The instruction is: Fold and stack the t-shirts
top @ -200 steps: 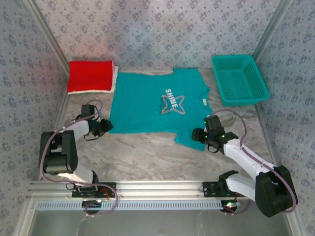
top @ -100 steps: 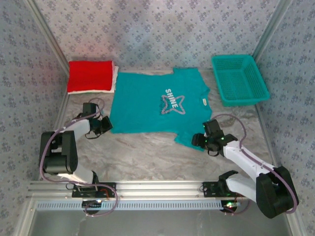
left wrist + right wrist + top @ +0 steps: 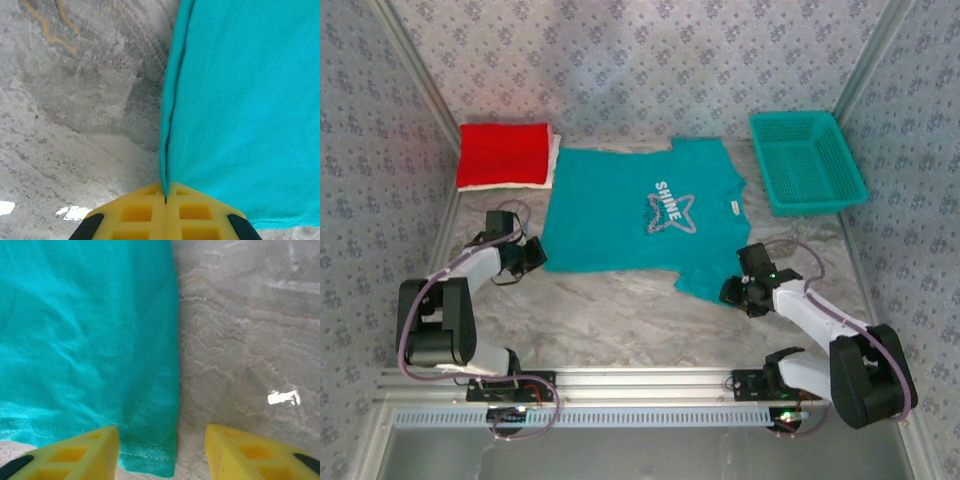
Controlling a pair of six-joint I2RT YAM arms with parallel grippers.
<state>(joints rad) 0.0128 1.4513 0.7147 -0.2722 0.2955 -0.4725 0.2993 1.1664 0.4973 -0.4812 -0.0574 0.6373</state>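
Note:
The teal t-shirt (image 3: 640, 215) with its white "SHINE" star print lies flat in the middle of the table. My left gripper (image 3: 533, 252) sits at the shirt's lower left corner. In the left wrist view its yellow fingers (image 3: 135, 212) are shut on the shirt's edge (image 3: 170, 150). My right gripper (image 3: 732, 293) is at the lower right corner, low over the table. It is open (image 3: 162, 450), with the hem corner (image 3: 150, 460) between its fingers and untouched. A folded red t-shirt (image 3: 503, 153) rests on a folded white one (image 3: 552, 160) at the back left.
A teal plastic mesh basket (image 3: 807, 160) stands at the back right. Patterned walls close in the left, back and right sides. Bare marble table (image 3: 620, 320) runs between the shirt's hem and the arm bases.
My right gripper has slid a little toward the near edge, along the shirt's lower right corner. The left gripper has barely moved and has closed on the shirt's edge.

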